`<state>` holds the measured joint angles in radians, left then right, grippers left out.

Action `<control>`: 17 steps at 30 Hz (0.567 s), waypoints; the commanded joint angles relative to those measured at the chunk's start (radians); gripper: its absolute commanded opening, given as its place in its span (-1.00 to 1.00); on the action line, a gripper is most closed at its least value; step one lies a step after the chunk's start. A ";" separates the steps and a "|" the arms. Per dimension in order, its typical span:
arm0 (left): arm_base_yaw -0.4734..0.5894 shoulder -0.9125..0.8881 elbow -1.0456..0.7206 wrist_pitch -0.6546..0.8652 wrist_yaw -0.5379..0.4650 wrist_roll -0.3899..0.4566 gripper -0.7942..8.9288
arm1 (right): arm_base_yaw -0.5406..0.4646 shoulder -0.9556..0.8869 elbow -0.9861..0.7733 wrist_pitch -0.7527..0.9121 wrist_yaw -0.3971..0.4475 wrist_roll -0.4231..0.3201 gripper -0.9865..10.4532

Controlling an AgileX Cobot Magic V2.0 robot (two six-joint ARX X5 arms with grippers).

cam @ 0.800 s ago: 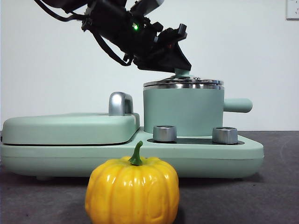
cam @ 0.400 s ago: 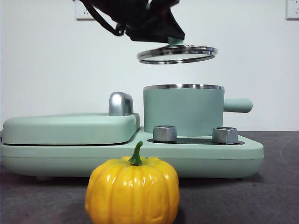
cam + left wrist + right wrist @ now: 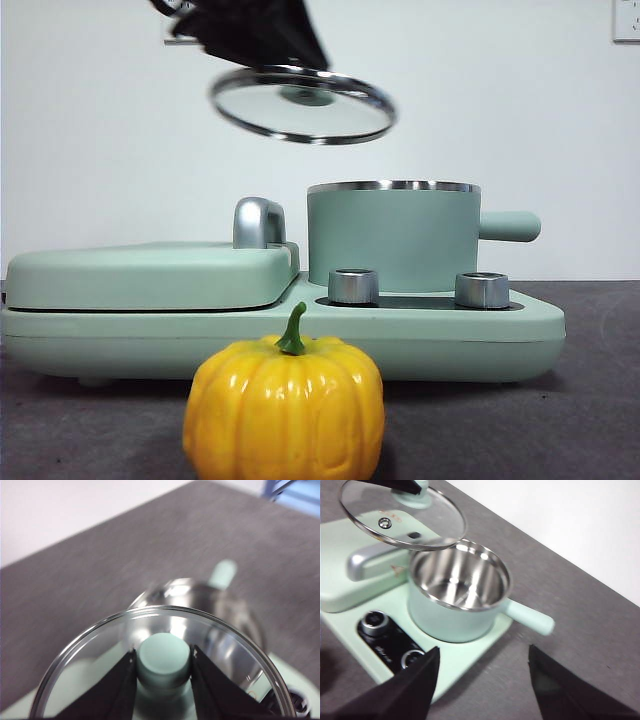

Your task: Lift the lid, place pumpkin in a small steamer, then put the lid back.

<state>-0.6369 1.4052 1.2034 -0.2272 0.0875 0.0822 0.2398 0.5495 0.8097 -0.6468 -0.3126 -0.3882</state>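
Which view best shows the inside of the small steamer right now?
The right wrist view: it looks down into the small steamer, showing its bare steel interior. The front view shows only its side wall and rim. The left wrist view shows it blurred, beyond the lid held by the left tool.
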 commanded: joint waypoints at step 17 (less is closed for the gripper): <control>0.134 -0.350 -0.128 -0.250 -0.097 -0.067 -0.80 | 0.307 0.184 0.019 -0.037 -0.008 0.024 -0.16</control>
<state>-0.5011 1.0691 1.0657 -0.5018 -0.0051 0.0322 0.5255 0.7193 0.8108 -0.6914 -0.3206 -0.3786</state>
